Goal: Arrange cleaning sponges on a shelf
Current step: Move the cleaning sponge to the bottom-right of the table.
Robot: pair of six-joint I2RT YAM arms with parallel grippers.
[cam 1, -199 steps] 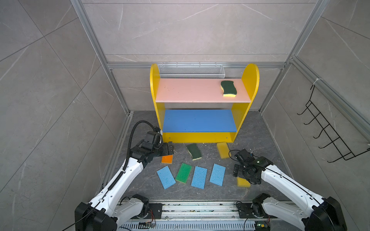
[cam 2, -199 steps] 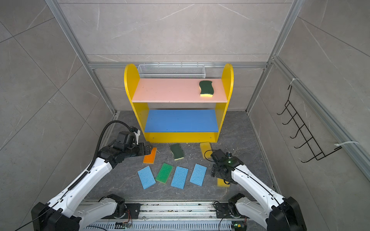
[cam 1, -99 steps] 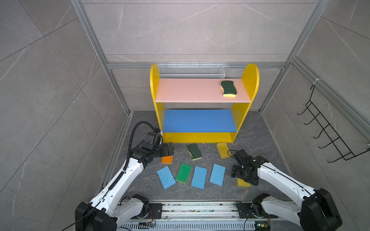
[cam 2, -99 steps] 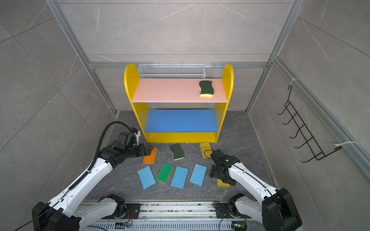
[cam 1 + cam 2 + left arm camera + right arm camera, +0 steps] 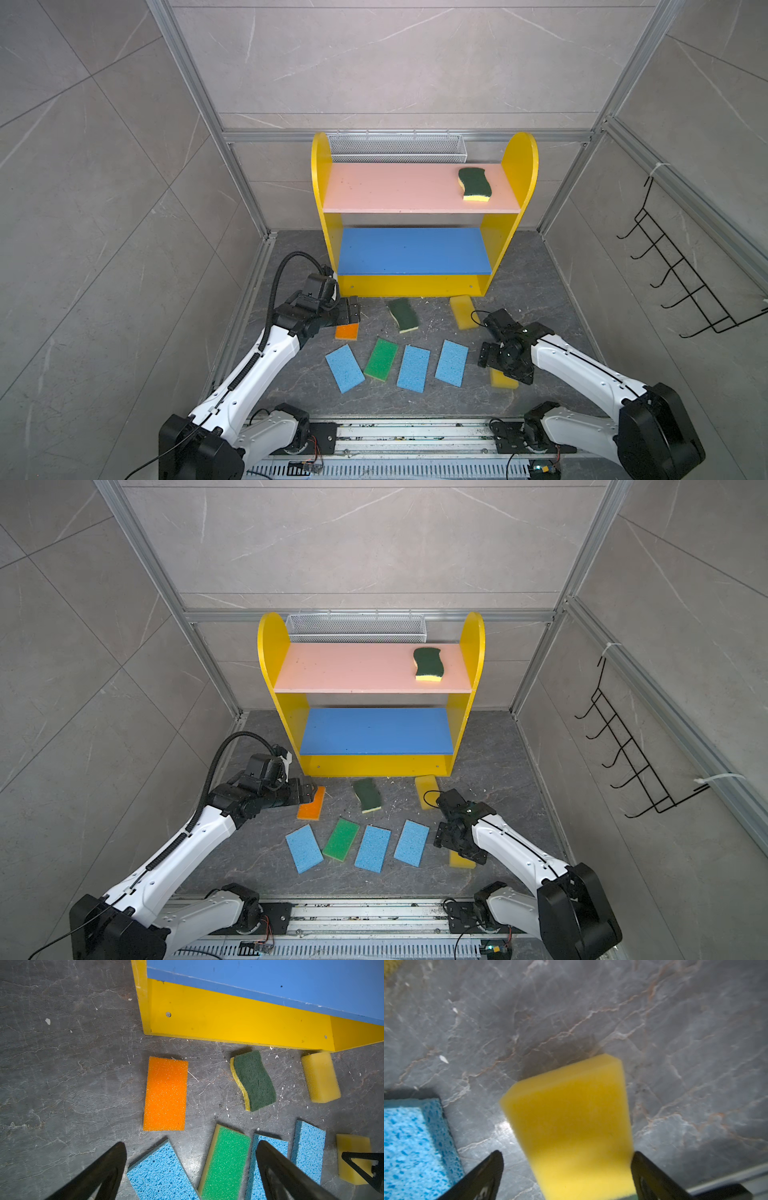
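Right tool (image 5: pixel 566 1157) open, jaws astride plain yellow sponge (image 5: pixel 571 1115) front-right of shelf (image 5: pixel 411 286); dropped closer since earlier. Left tool (image 5: pixel 191 1144) open, unmoved, over orange sponge (image 5: pixel 165 1094) at shelf's front-left. Wavy sponge (image 5: pixel 474 183) on its pink board (image 5: pixel 395 187).

The right hand (image 5: pixel 566 1154) has sunk lower, now straddling the yellow sponge (image 5: pixel 566 1105).

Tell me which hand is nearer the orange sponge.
Left. The left hand hangs open right by the orange sponge; the right hand is well off to the side, open astride a yellow sponge.
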